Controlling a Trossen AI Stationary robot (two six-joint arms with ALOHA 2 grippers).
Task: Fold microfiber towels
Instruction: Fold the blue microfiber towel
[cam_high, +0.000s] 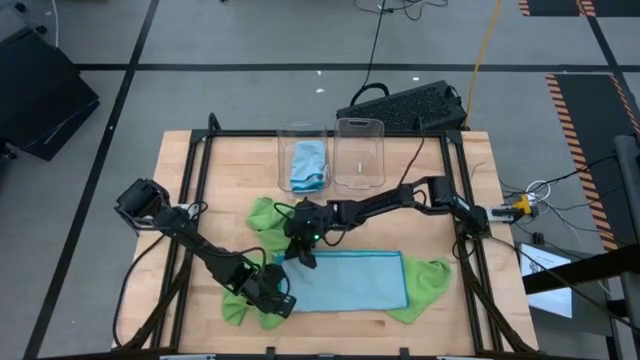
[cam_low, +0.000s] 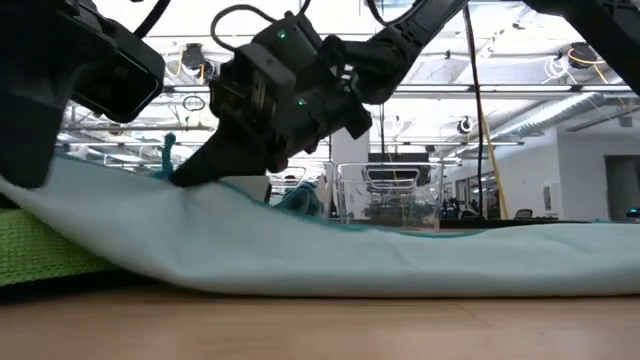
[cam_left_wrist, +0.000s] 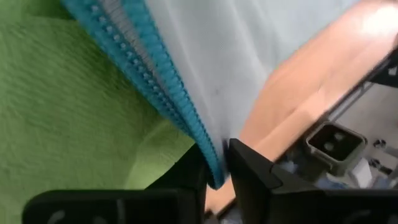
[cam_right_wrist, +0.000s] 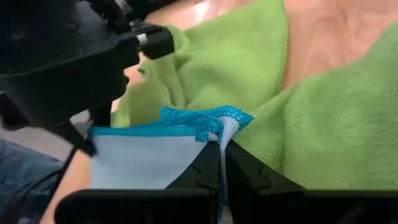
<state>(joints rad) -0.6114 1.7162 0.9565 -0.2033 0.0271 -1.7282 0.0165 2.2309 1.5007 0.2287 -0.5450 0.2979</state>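
A light blue microfiber towel (cam_high: 345, 282) lies as a flat rectangle on the table's near middle, on top of lime green towels (cam_high: 432, 285). My left gripper (cam_high: 278, 297) is part open around the blue towel's near left corner. My right gripper (cam_high: 300, 255) is shut on its far left corner, which is raised off the table in the low view (cam_low: 185, 175). The rest of the blue towel (cam_low: 400, 255) rests flat on the wood and on the green cloth (cam_low: 40, 250). My left gripper has the blue towel's teal stitched edge (cam_left_wrist: 211, 163) between its two fingers, at the near left corner, coming from the table's left. The cloth runs away from the fingers over a green towel (cam_left_wrist: 74, 124). My right gripper pinches the blue towel's stitched corner (cam_right_wrist: 225, 127) between its two fingers, slanting down from the far right. More than one layer edge shows between the fingers. The corner is lifted a little; the cloth slopes down from it to the table.
Two clear bins stand at the far middle: the left one (cam_high: 303, 160) holds a blue towel, the right one (cam_high: 360, 152) shows nothing inside. Green towels spread at far left (cam_high: 265, 213) and near left (cam_high: 233, 307). A black object (cam_high: 405, 105) lies beyond the far edge.
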